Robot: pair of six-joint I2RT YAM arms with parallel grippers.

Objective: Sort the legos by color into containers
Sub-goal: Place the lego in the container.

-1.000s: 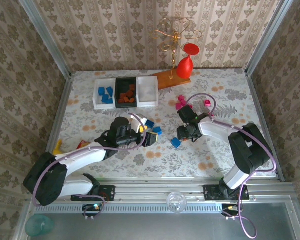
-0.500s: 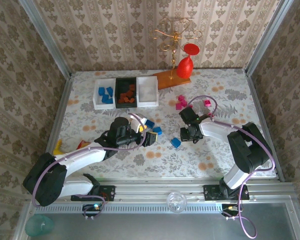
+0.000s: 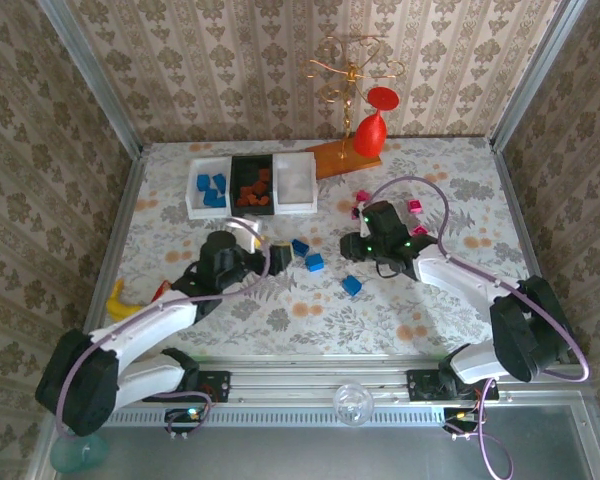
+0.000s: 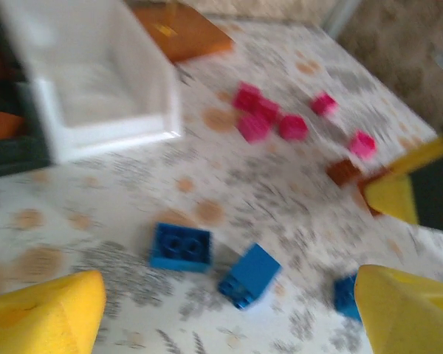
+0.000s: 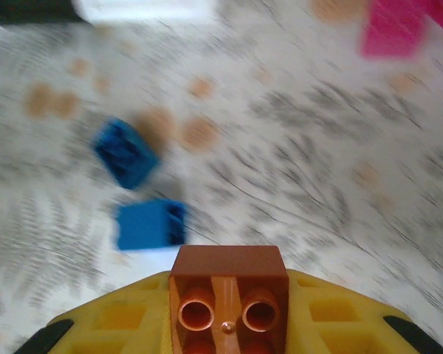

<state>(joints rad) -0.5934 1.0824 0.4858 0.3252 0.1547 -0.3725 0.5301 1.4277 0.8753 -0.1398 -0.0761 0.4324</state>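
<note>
Brown brick (image 5: 227, 295) clamped in our right gripper (image 3: 352, 246) has swung left toward the black bin (image 3: 252, 186), while our left gripper (image 4: 225, 306), spread wide and empty, has pulled back

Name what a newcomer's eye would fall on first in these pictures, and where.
The red goblet stands at the back beside a gold wire stand. Left of it sit three in a row: a white bin holding blue bricks, a black bin holding brown bricks, and an empty white bin. Nearer, the right gripper has its jaws clamped on a brown brick.
</note>
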